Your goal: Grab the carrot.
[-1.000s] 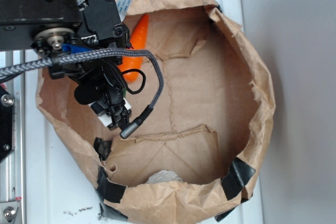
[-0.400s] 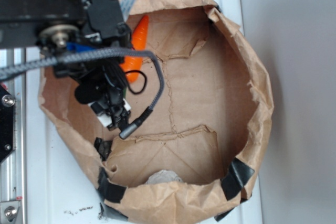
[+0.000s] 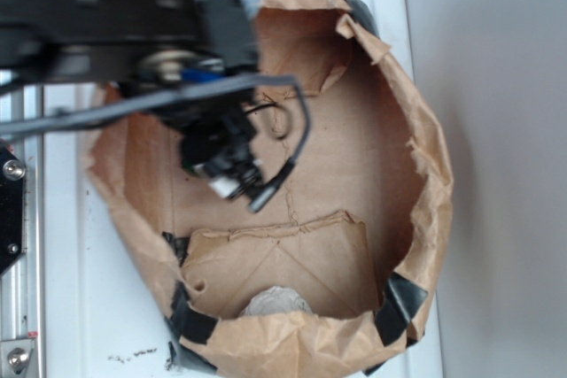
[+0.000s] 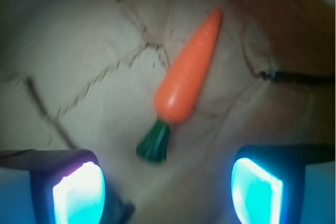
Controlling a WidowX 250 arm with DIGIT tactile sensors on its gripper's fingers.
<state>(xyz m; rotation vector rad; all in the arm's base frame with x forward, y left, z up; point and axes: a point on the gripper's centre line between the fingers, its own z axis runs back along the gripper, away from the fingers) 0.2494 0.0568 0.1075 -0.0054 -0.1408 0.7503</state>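
The paper bag [image 3: 425, 174], its rim rolled down and taped so it stands open as a shallow basin, takes up most of the exterior view, and the arm [image 3: 115, 24] reaches in over its left wall, hiding the target from that camera. The pincer [image 4: 168, 187] hangs spread wide, nothing between its pads [image 4: 79, 190]. The carrot [image 4: 187, 80] lies flat on the bag floor just ahead of the fingertips (stem nearest, tip pointing away), likely lined up for a descent.

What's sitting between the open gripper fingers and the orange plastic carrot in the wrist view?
Nothing: in the wrist view only bare creased brown paper separates the gripper from the orange plastic toy carrot. Its green stem points toward the open jaws.
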